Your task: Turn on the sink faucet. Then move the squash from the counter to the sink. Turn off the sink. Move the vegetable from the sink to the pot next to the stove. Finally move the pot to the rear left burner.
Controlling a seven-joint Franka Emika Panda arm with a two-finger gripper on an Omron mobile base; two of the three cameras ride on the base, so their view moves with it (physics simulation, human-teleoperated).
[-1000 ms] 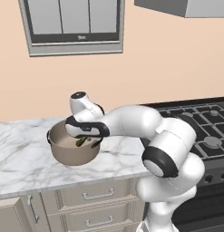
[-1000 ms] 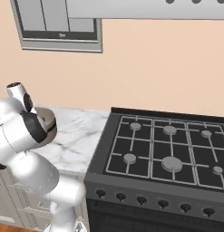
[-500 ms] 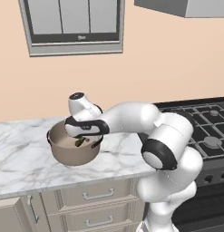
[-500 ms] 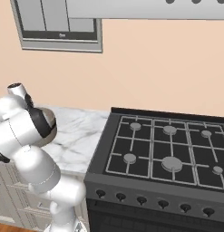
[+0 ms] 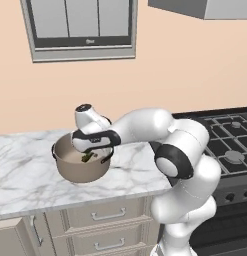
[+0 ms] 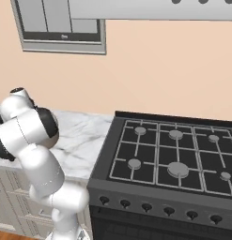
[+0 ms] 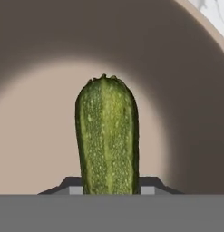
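Observation:
The tan-brown pot (image 5: 77, 169) stands on the white marble counter (image 5: 25, 180), left of the stove (image 5: 230, 145). My gripper (image 5: 91, 154) reaches down into the pot from above. In the hand view the dark green squash (image 7: 107, 136) stands between my fingertips (image 7: 71, 186), which flank its lower end, over the pot's pale bottom (image 7: 36, 149). My gripper (image 7: 111, 188) is shut on the squash. The squash (image 5: 87, 158) shows as a small green bit inside the pot's rim. The sink and faucet are out of view.
The black stove (image 6: 169, 154) lies right of the counter (image 6: 84, 138), and its rear left burner (image 6: 140, 130) is bare. A framed window hangs on the wall above (image 5: 82, 27). Beige drawers (image 5: 102, 217) run under the counter.
The arm's elbow has shifted slightly. The hand stays in the pot with the squash between its fingers. The pot has not moved.

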